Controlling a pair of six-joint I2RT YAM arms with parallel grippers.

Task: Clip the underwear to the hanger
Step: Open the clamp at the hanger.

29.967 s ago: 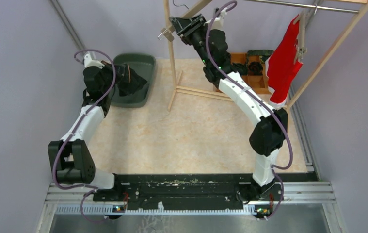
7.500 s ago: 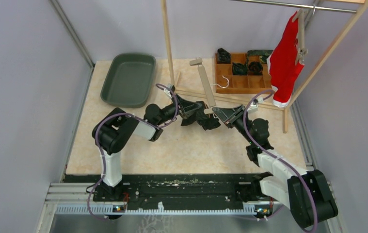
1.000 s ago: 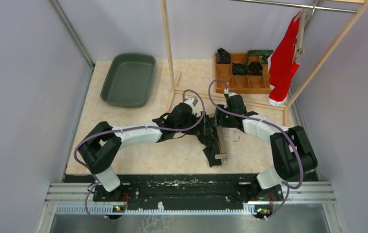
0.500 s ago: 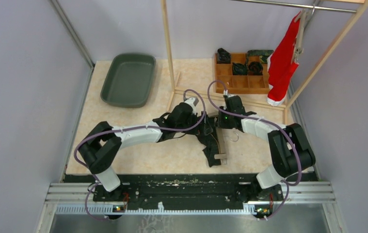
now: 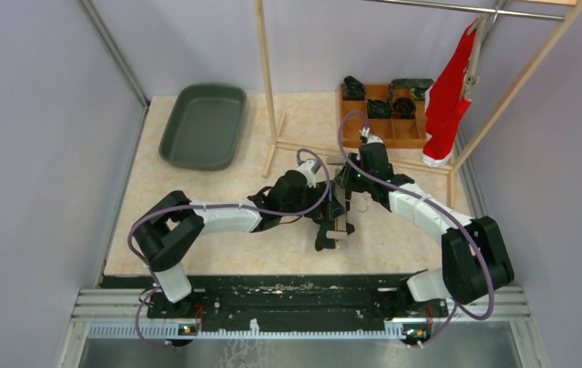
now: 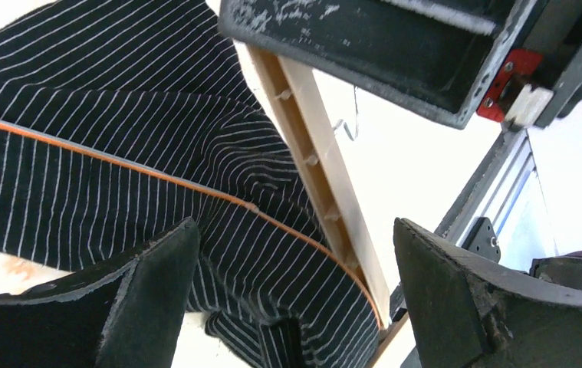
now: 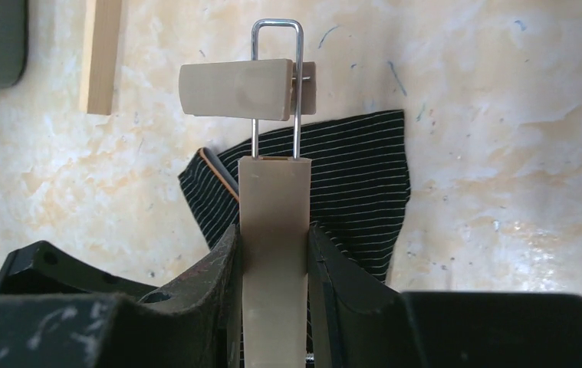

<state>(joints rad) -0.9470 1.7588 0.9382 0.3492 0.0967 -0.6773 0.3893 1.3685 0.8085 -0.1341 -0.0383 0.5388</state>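
The right claw (image 5: 346,186), seen from above, is clamped on the hanger (image 5: 341,228), with the underwear (image 5: 323,234) just beneath it. Left wrist: the left claw (image 6: 295,230) gapes empty over the underwear. Right wrist: the clip (image 7: 234,90) ahead seems to hold no fabric, so clipping is not yet done.

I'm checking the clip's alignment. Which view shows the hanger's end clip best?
Right wrist: the clip sits whole and unobstructed near the top. Left wrist shows the hanger bar across the underwear, no clear clip; top external shows the hanger small and partly hidden.
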